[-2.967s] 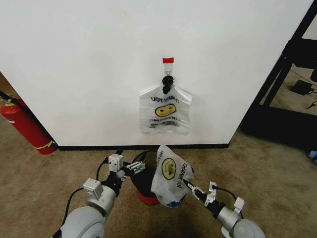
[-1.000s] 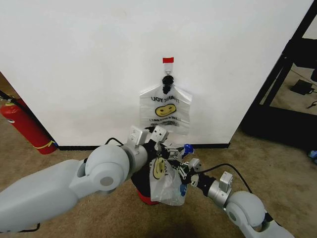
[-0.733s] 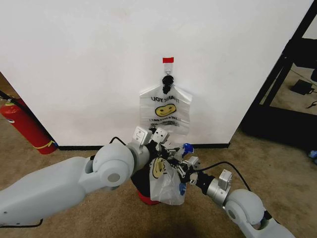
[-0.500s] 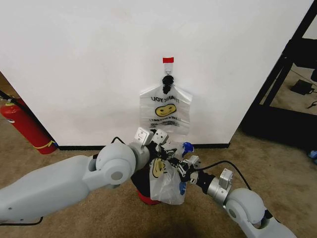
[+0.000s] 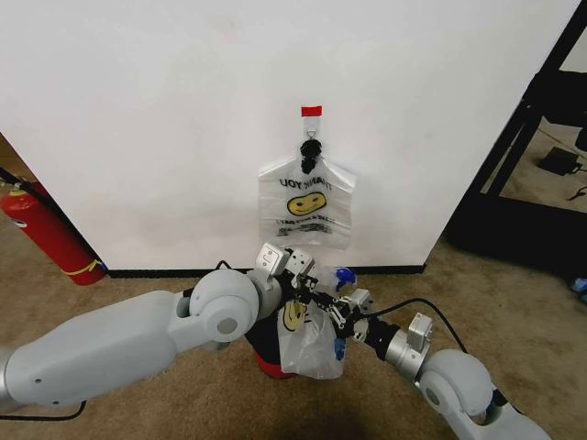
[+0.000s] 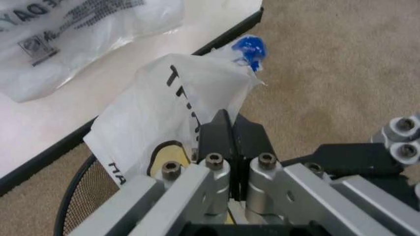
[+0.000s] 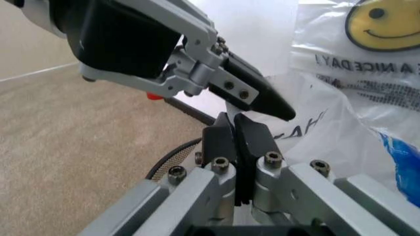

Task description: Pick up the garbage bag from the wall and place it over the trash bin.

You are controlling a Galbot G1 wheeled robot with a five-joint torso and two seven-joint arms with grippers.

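We pinch the bag [image 5: 307,335] with both grippers, left [image 6: 231,129] and right [image 7: 234,129], clamped; wrist views reveal the bin's [image 6: 88,194] mesh rim.

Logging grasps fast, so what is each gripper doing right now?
Left gripper: closed on the garbage bag.
Right gripper: closed on the same bag.

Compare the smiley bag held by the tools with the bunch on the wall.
The thin see-through smiley garbage bag is single, crumpled and pinched over the round black trash bin by the left tool and right tool; the black-tied bag bunch hangs flat. Both carry yellow smileys.
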